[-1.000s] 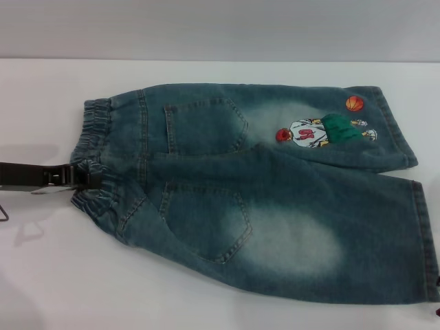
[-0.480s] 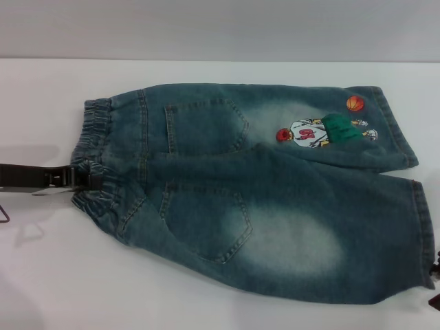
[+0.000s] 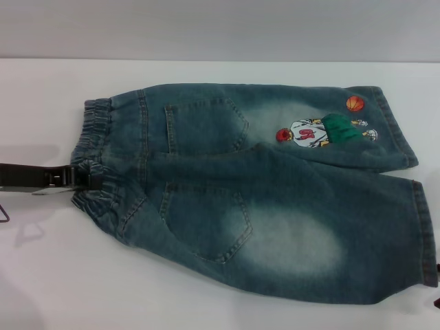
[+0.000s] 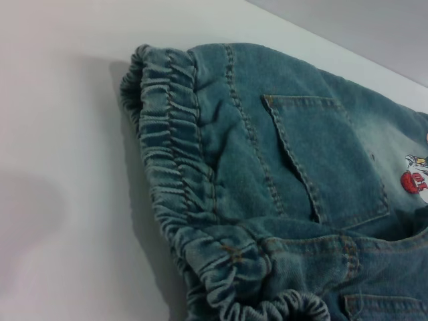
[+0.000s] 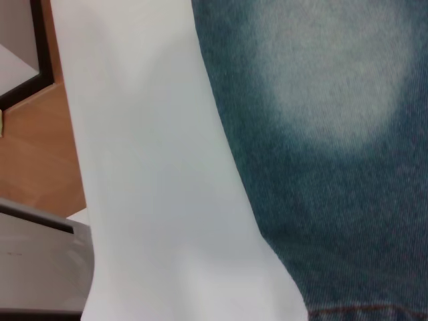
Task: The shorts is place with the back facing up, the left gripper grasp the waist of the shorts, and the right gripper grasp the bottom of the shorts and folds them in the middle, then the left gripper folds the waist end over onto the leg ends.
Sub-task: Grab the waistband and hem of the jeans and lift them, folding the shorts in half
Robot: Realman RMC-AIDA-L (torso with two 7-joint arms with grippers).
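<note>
Brightly, evenly lit from above; soft grey shadow left of the shorts (image 3: 261, 192) on the white bench (image 3: 41, 275); slightly soft focus throughout.

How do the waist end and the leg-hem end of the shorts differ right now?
The waist is gathered and ruffled; the leg hems lie flat and stitched. The waist is the narrower end; the hems spread wider. The left gripper is at the waist; the right gripper barely shows near the hems. Both ends lie on the table.
</note>
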